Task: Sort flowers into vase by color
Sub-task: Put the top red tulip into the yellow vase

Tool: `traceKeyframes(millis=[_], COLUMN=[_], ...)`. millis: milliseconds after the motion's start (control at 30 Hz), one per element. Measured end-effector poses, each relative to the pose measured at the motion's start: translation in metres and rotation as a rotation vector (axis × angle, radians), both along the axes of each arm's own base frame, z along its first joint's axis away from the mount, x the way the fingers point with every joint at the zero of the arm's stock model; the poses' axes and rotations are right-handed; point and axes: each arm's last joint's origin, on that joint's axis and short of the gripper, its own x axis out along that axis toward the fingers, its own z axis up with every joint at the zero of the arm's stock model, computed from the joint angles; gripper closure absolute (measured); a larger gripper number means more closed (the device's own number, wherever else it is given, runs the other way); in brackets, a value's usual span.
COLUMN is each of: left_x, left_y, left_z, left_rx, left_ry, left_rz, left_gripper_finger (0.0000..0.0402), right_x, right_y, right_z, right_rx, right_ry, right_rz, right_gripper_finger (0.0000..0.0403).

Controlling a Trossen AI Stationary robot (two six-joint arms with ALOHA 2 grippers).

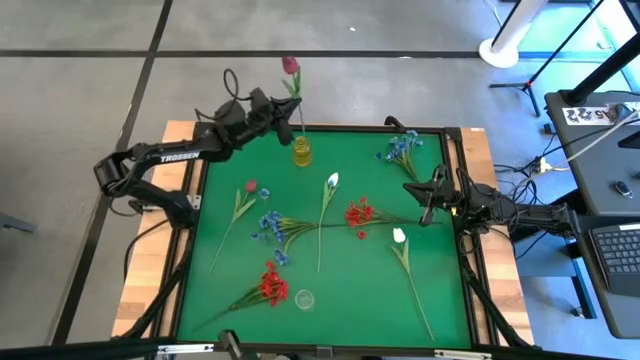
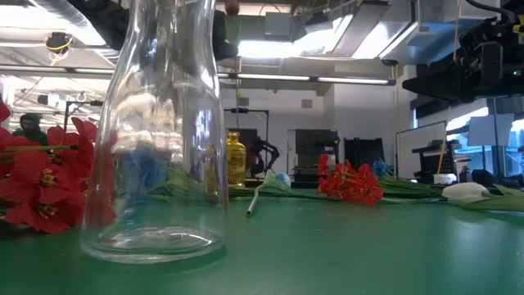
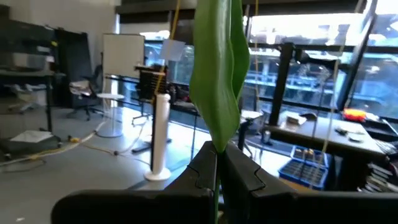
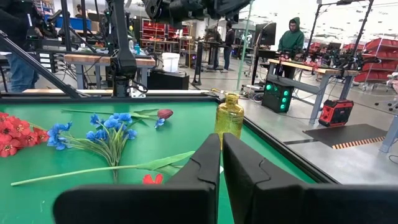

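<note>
Start at the near edge of your green table (image 1: 440, 250). A clear glass vase (image 1: 304, 299) stands there, and in the low view it looks empty. Just left of it lies a red flower cluster (image 1: 272, 284).

Further in, across the middle, most of the flowers lie loose on the mat: a blue spray (image 1: 270, 228), a white tulip (image 1: 332, 181) on its long stem, a second red cluster (image 1: 359, 214), another white tulip (image 1: 399, 237) towards the right, and a pink tulip (image 1: 250, 187) on the left. A second blue spray (image 1: 403, 148) lies in the far right corner.

Your right gripper (image 1: 428, 197) waits at the right side of the table, its fingers pressed together and holding nothing.

At the far edge stands a small yellow vase (image 1: 301, 152). Your left gripper (image 1: 277, 106) hangs beside it, fingers pinched on the green stem of a second pink tulip (image 1: 290, 66), whose head stands up beyond the far edge. The stem runs down towards the yellow vase, but from these views you can't be sure whether its tip is inside the neck yet.

So reckon the job barely begun: one flower at most is on its way into a vase, and seven lie unsorted. Only two vases show for four colours, so plan where each colour goes.
</note>
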Motion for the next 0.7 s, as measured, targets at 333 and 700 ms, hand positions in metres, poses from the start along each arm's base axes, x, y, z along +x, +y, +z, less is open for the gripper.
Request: traceKeyframes(millis=[333,700], left_x=[-0.010,0.001], left_y=[-0.003,-0.002], left_z=[0.005,-0.008], left_rx=[-0.052,-0.073], left_ry=[0.020,0.054], left_rz=[0.001,0.013], left_gripper_finger=[0.0399,0.0399], right_x=[0.000,0.000], right_y=[0.000,0.000], right_z=[0.000,0.000], right_rx=[0.000,0.000], right_ry=[0.000,0.000], right_rz=[0.000,0.000], right_gripper_finger=[0.0384,0.0384])
